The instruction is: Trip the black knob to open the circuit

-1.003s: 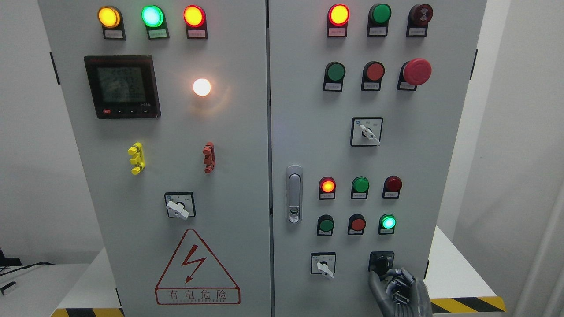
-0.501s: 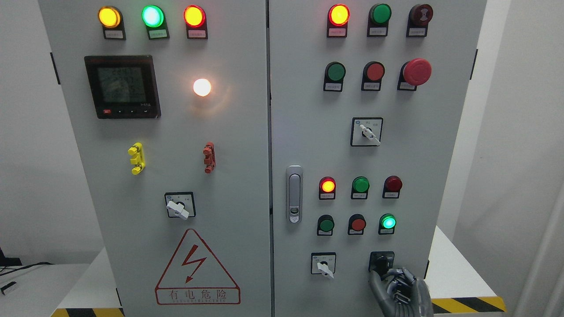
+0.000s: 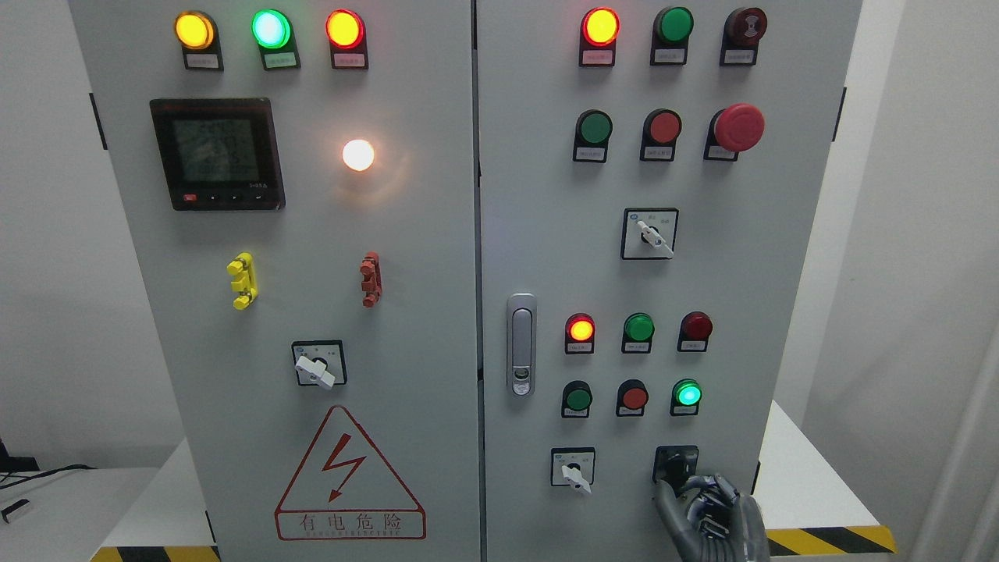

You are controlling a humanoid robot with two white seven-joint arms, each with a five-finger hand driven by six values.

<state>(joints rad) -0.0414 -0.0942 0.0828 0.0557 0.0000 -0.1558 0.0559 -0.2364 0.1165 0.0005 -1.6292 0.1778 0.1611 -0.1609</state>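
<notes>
The black knob (image 3: 676,464) sits in a black square plate at the lower right of the right cabinet door (image 3: 546,257). My right hand (image 3: 687,493) comes up from the bottom edge right under it. Its thumb (image 3: 663,499) stands left of the knob's lower end and its curled fingers (image 3: 714,498) stand to the right, pinching that end. The knob's upper part shows above the hand. The left arm is out of view.
A white selector switch (image 3: 574,471) sits left of the knob. Above are a lit green lamp (image 3: 687,393), a red button (image 3: 634,396) and a green button (image 3: 577,398). The door latch (image 3: 520,343) is at the door's left edge. A white table with hazard tape (image 3: 827,538) lies behind the hand.
My right hand has held still at the knob. The knob has not visibly turned and the lamps are unchanged.
</notes>
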